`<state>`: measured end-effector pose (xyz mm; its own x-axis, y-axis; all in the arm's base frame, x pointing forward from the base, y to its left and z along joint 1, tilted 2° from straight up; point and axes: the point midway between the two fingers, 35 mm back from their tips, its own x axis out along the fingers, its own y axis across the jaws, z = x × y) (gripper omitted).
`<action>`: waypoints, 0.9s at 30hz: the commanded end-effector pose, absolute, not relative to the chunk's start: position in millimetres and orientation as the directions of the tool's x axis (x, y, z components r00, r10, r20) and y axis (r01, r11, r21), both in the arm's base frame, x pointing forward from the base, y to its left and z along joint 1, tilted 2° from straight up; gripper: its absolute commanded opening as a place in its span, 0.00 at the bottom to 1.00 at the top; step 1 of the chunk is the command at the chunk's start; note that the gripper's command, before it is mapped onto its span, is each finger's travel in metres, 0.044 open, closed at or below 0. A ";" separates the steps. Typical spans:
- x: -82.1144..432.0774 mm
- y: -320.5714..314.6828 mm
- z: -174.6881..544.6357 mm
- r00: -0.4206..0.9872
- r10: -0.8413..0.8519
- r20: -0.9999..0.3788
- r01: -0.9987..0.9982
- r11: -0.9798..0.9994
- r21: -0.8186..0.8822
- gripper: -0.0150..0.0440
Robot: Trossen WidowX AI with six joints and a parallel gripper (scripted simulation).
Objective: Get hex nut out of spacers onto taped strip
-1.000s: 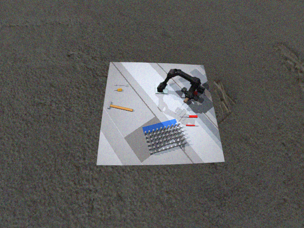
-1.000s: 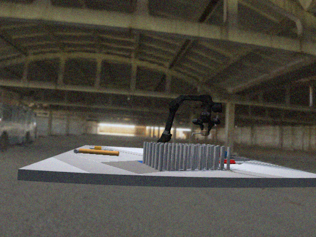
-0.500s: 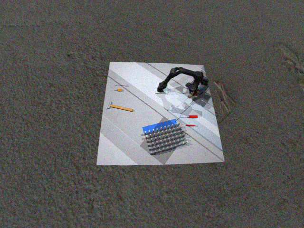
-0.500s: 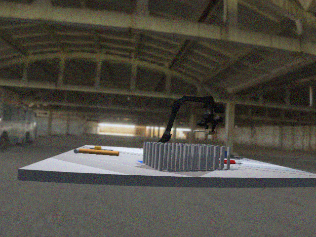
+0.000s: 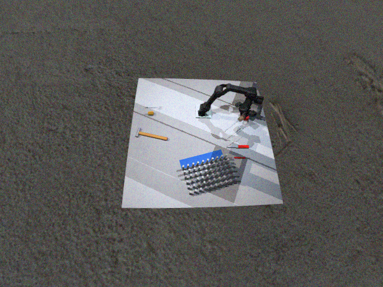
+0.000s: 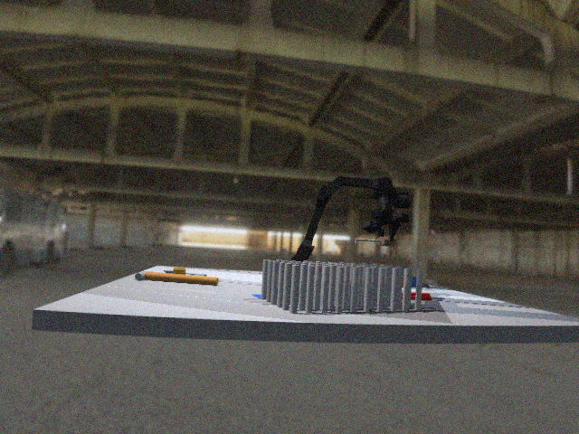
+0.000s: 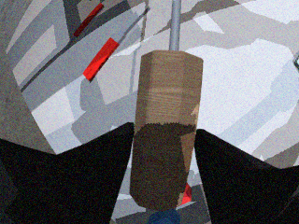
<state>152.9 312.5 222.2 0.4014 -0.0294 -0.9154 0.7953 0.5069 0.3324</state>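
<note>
My gripper (image 5: 242, 116) (image 6: 384, 236) (image 7: 164, 133) is shut on the wooden handle (image 7: 169, 86) of a tool. The tool's thin metal rod (image 7: 175, 25) (image 6: 366, 240) points away from the fingers, above the table; its far end is out of the wrist view. The hand hangs at the right of the table, well away from the spacers. The grey metal spacers (image 5: 205, 173) (image 6: 338, 287) stand upright in a dense field. The blue taped strip (image 5: 201, 158) lies along their arm-side edge. I cannot make out the hex nut.
Two red-handled tools (image 5: 243, 146) (image 7: 102, 58) lie right of the strip. A hammer (image 5: 152, 136) (image 6: 180, 278) and a yellow piece (image 5: 150, 113) (image 6: 178, 270) lie left. A red block (image 5: 246, 118) (image 7: 187, 194) and a blue block (image 7: 164, 217) are below the hand.
</note>
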 end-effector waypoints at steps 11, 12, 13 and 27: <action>154.4 316.2 211.6 0.407 -0.034 -0.913 0.796 0.503 0.336 0.25; 154.5 316.5 210.9 0.407 -0.034 -0.913 0.796 0.503 0.336 0.25; 154.6 316.7 210.2 0.407 -0.034 -0.913 0.796 0.503 0.336 0.25; 155.7 319.6 200.3 0.407 -0.034 -0.913 0.796 0.503 0.336 0.25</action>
